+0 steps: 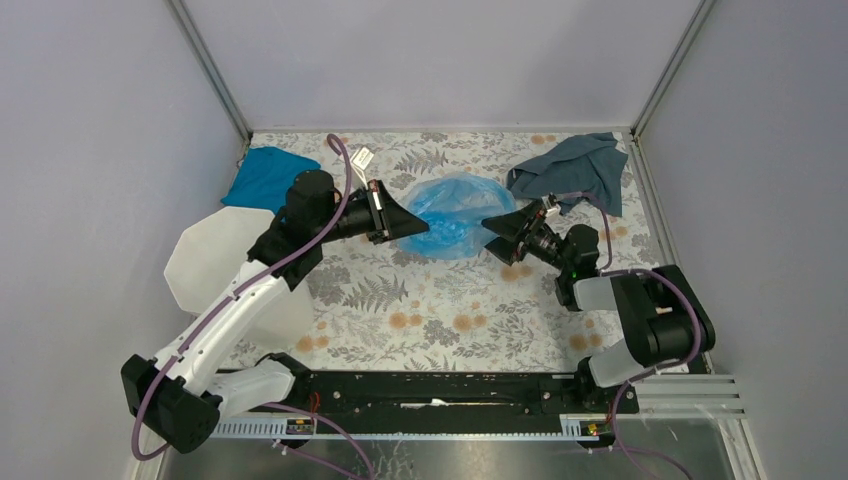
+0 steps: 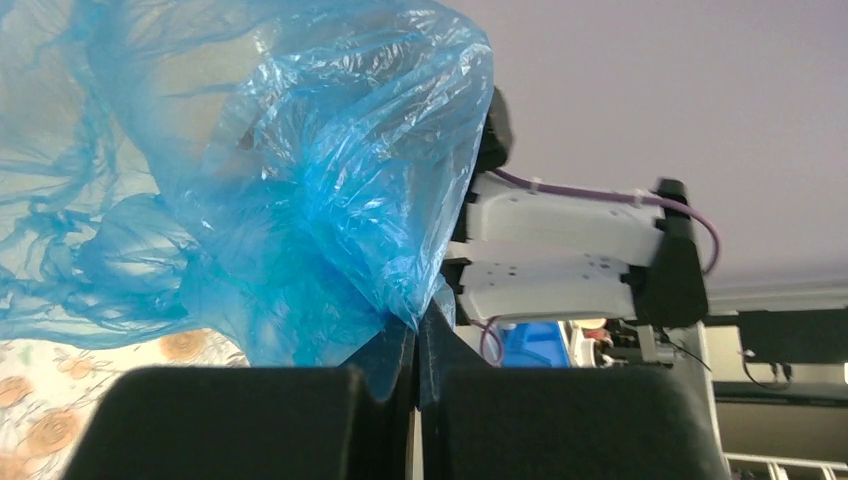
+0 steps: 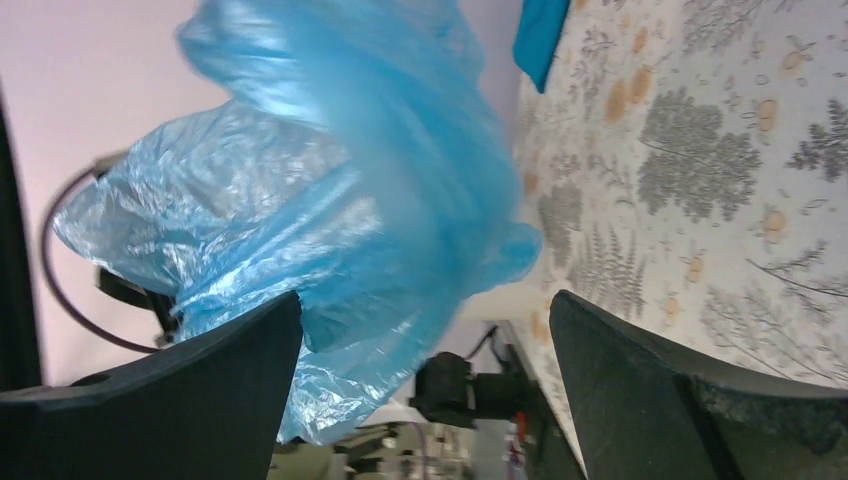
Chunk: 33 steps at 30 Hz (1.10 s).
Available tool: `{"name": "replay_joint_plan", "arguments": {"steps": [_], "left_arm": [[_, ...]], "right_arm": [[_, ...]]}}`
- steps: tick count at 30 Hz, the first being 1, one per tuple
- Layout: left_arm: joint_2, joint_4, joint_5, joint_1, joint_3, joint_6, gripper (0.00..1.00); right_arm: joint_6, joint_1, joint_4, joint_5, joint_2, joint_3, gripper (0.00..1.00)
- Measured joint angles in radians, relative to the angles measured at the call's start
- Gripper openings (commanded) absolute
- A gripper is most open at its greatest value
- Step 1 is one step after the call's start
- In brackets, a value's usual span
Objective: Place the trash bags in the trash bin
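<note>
The trash bag [image 1: 455, 215], thin shiny light-blue film, billows at the middle back of the table. My left gripper [image 1: 420, 228] is shut on its left edge; the left wrist view shows the film [image 2: 300, 200] pinched between the closed jaws [image 2: 418, 335]. My right gripper [image 1: 492, 238] is open at the bag's right side. In the right wrist view the bag [image 3: 330, 200] hangs in front of and partly between the spread fingers [image 3: 425, 310], which do not grip it. The white faceted trash bin [image 1: 205, 262] stands at the left, partly hidden by my left arm.
A teal-blue cloth [image 1: 265, 177] lies at the back left, behind the bin, and shows in the right wrist view [image 3: 540, 35]. A grey-blue cloth [image 1: 575, 170] lies crumpled at the back right. Grey walls close in the table on three sides.
</note>
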Motion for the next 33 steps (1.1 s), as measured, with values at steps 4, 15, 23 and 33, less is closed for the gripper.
{"name": "replay_joint_plan", "arguments": {"steps": [4, 15, 23, 33], "left_arm": [[0.0, 0.058, 0.038, 0.001, -0.002, -0.036, 0.0], [0.018, 0.077, 0.071, 0.068, -0.068, -0.05, 0.0], [0.019, 0.023, 0.042, 0.126, -0.119, 0.016, 0.0], [0.035, 0.091, 0.061, 0.128, -0.198, -0.012, 0.0]], "right_arm": [[0.164, -0.001, 0.141, 0.016, 0.072, 0.009, 0.99], [0.217, -0.081, 0.208, -0.02, -0.153, 0.16, 0.56], [0.064, -0.202, -0.124, -0.097, -0.352, 0.252, 0.37], [-0.05, -0.196, -0.289, -0.109, -0.414, 0.39, 0.0]]}}
